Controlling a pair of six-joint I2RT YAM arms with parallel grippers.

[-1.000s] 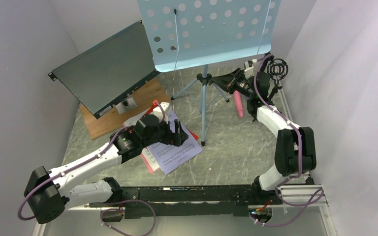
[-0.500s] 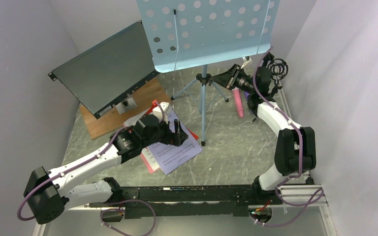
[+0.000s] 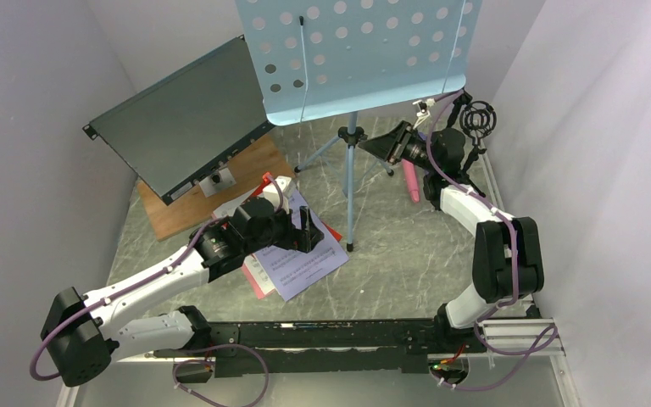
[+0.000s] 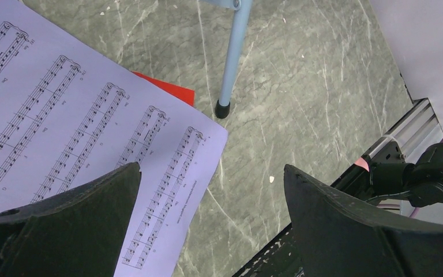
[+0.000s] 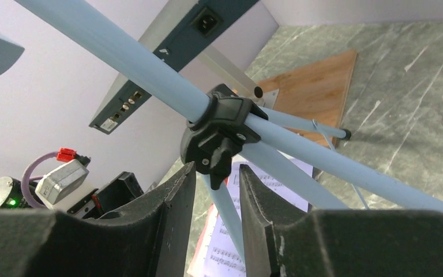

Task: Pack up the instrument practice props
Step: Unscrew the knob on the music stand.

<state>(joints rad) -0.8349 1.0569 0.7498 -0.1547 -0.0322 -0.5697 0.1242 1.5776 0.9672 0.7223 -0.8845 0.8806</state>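
Grey veined tabletop (image 3: 407,246), white walls (image 3: 34,102) on three sides. The rack (image 3: 356,51) stands at the back. Pages (image 3: 305,264) lie beneath the wide-open left jaws. The right jaws, narrowly parted, are near its leg hub (image 5: 219,130).

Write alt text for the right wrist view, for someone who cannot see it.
The right gripper, jaws a narrow gap apart, points at the black hub of the light-blue music stand, where its tripod legs meet. Behind are the monitor, a wooden board and sheet-music pages on the grey marbled table.
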